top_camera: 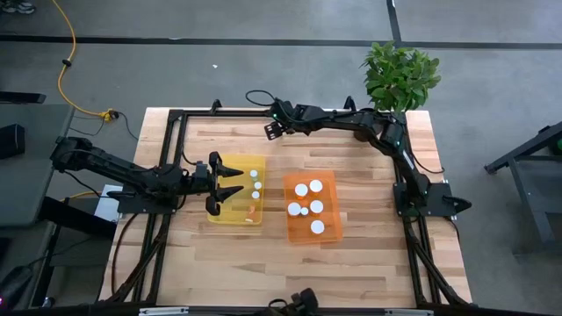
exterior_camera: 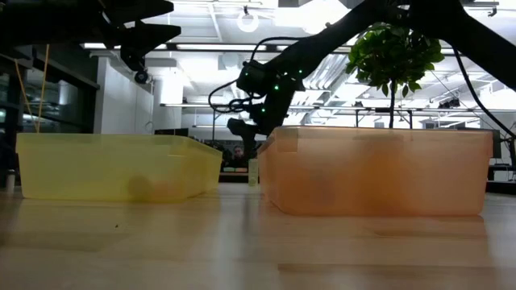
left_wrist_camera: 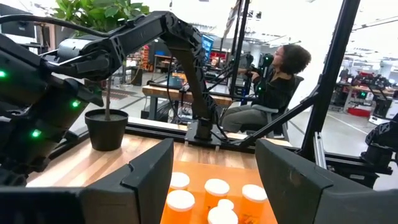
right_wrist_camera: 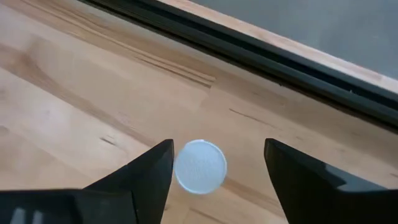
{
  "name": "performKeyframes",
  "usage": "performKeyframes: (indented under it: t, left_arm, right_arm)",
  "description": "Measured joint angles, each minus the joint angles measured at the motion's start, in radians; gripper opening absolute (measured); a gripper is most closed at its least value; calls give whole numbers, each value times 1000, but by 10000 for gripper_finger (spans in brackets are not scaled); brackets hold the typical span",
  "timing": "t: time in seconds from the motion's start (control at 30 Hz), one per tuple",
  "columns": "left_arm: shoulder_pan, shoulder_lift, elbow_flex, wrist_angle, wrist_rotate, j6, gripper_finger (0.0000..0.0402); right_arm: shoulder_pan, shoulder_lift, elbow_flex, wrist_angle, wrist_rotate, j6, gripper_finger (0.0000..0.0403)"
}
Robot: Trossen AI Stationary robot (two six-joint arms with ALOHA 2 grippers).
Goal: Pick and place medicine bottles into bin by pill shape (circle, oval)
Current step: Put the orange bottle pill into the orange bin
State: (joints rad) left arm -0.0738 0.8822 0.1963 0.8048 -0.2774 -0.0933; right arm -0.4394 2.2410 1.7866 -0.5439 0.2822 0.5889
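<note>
As seen from above, left gripper [top_camera: 230,182] is spread over yellow bin [top_camera: 237,162], centre-left; orange bin [top_camera: 309,238] is filled; in right wrist view, right gripper [right_wrist_camera: 214,171] is spread around bottle [right_wrist_camera: 199,166], lower centre; off-centre closure could topple it.

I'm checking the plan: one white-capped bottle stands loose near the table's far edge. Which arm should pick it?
Right: the right gripper hangs open directly over that white-capped bottle; the left gripper is over the yellow bin.

Matt wooden table [top_camera: 228,254] (visible grain), seemingly translucent plastic trays [top_camera: 330,230].
</note>
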Motion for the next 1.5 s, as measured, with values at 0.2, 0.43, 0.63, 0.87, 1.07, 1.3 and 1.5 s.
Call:
performKeyframes:
  t: [0.2, 0.43, 0.63, 0.87, 1.07, 1.3, 1.5]
  left_arm:
    - [0, 0, 0, 0, 1, 0, 218]
    - [0, 0, 0, 0, 2, 0, 218]
    - [0, 0, 0, 0, 2, 0, 218]
    - [0, 0, 0, 0, 2, 0, 218]
    - [0, 0, 0, -13, 2, 0, 218]
    - [0, 0, 0, -27, 2, 0, 218]
    - [0, 0, 0, -86, 9, -28, 218]
  right_arm:
    - [0, 0, 0, -25, -5, 5, 225]
    - [4, 0, 0, -19, -5, -15, 199]
    - [4, -1, -1, -21, -5, -34, 159]
    - [9, -10, -1, -51, -7, -95, 106]
    - [30, -68, -3, -138, -8, -167, 100]
    - [97, -196, -2, -350, 127, -242, 105]
    - [208, -284, -2, -503, 226, -232, 104]
